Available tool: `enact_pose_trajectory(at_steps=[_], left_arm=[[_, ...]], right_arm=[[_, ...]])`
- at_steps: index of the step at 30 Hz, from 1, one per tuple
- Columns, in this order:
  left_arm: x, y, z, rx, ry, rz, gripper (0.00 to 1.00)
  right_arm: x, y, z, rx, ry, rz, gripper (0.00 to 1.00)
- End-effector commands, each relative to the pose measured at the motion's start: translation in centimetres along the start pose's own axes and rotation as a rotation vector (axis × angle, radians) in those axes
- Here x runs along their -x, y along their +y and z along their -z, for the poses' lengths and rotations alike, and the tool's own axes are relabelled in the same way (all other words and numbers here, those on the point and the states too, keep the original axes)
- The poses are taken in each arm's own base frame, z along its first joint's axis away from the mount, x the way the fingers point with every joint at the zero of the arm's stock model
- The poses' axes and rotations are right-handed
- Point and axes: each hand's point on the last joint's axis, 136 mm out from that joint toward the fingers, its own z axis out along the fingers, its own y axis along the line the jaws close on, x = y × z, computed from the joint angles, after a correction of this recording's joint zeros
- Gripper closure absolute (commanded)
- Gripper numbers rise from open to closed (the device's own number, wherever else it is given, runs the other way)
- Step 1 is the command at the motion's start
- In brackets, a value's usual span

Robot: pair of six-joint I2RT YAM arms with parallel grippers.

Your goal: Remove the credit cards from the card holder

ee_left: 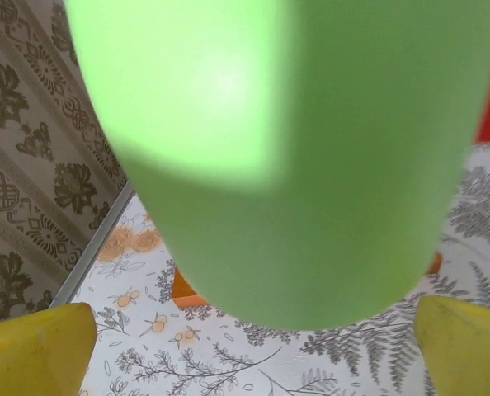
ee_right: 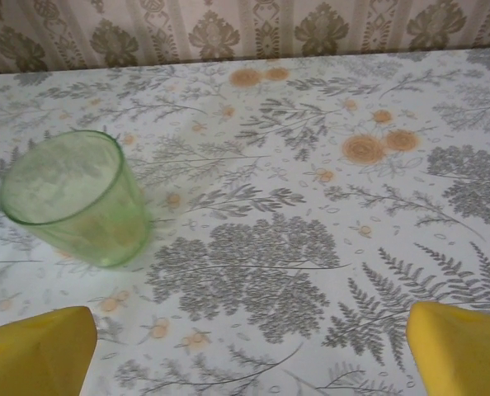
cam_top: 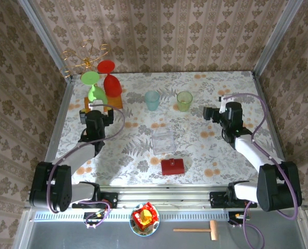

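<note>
The card holder (cam_top: 172, 166) is a small flat red wallet lying closed near the table's front edge, between the two arms. The credit cards are hidden. My left gripper (cam_top: 96, 107) is at the back left, far from the holder. It is open, its yellow fingertips (ee_left: 39, 351) wide apart with nothing between them, right up against a green plastic goblet (ee_left: 294, 157). My right gripper (cam_top: 209, 112) is at the back right, also open and empty. Its yellow fingertips (ee_right: 39, 351) stand apart over bare tablecloth, pointing towards a green cup (ee_right: 72, 198).
A clear square plastic box (cam_top: 163, 140) stands just behind the card holder. A blue cup (cam_top: 152, 100) and the green cup (cam_top: 184, 100) stand mid-back. A green goblet (cam_top: 96, 89), red goblet (cam_top: 111, 80), orange block (cam_top: 113, 102) and gold wire stand (cam_top: 84, 59) crowd the back left.
</note>
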Motion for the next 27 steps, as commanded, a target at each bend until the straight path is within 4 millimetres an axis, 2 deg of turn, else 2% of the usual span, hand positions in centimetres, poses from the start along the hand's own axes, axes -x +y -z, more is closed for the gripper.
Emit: enact_pose_trajectory(at_steps=[1, 4, 11, 16, 18, 23, 27], left_arm=[[0.8, -0.8, 1.3, -0.013, 0.059, 0.032, 0.00], [1.3, -2.2, 1.9, -0.081, 0.108, 0.038, 0.00], [0.7, -5.0, 3.5, -0.247, 0.253, 0.110, 0.00], [1.9, -5.8, 4.9, -0.332, 0.330, 0.113, 0.00], [2.5, -5.9, 5.2, -0.355, 0.349, 0.122, 0.00], [3.4, -7.3, 4.9, -0.454, 0.386, 0.076, 0.00], [4.3, -7.3, 4.2, -0.451, 0.406, 0.085, 0.00]], right_arm=[[-1.2, 1.8, 1.4, 0.021, 0.125, -0.044, 0.03], [-1.2, 4.8, 1.9, 0.082, 0.162, -0.028, 0.04], [-1.6, 10.8, 2.7, 0.171, 0.272, -0.048, 0.07], [-2.1, 13.3, 2.6, 0.192, 0.376, -0.069, 0.14], [-3.1, 14.2, 1.9, 0.188, 0.429, -0.045, 0.17], [-4.2, 16.2, 1.0, 0.211, 0.528, -0.046, 0.28], [-5.1, 17.3, 0.9, 0.210, 0.567, -0.057, 0.29]])
